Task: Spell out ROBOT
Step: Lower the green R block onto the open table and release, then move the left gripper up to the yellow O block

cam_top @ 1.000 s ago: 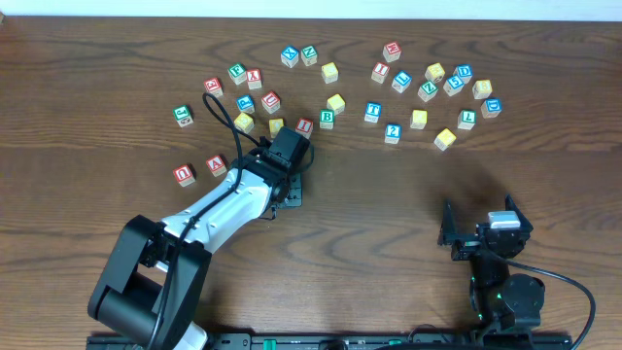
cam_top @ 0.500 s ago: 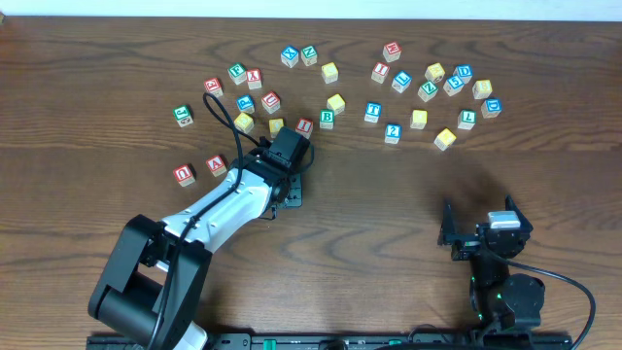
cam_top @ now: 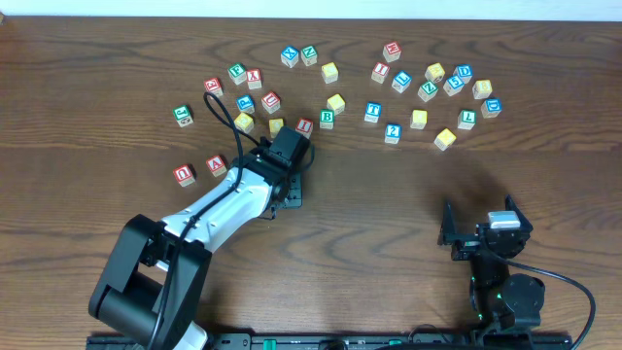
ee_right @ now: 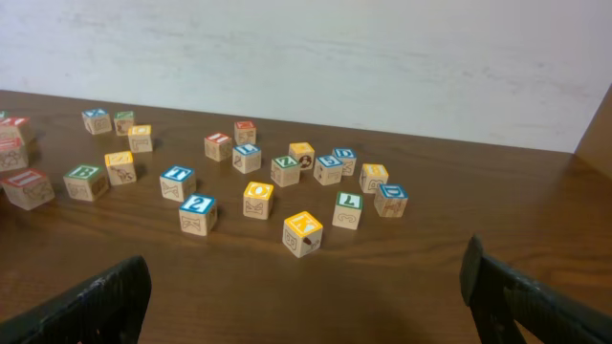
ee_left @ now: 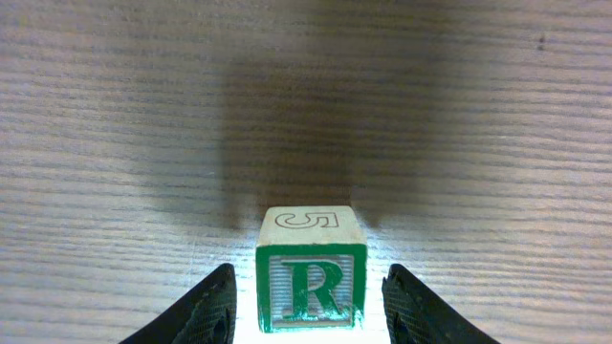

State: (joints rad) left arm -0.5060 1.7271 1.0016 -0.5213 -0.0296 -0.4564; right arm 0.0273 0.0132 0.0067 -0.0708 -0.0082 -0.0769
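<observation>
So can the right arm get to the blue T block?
Probably yes. The right gripper is open, the table between it and the blue T block is bare, though the blue 2 block sits close in front.

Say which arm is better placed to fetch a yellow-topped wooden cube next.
Left, likely: the left gripper stands close beside a yellow-topped wooden cube; the open right gripper sits farther back.

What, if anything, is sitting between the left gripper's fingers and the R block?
Nothing visible. The R block stands on the table inside the open left gripper, with a bare gap beside each finger.
</observation>
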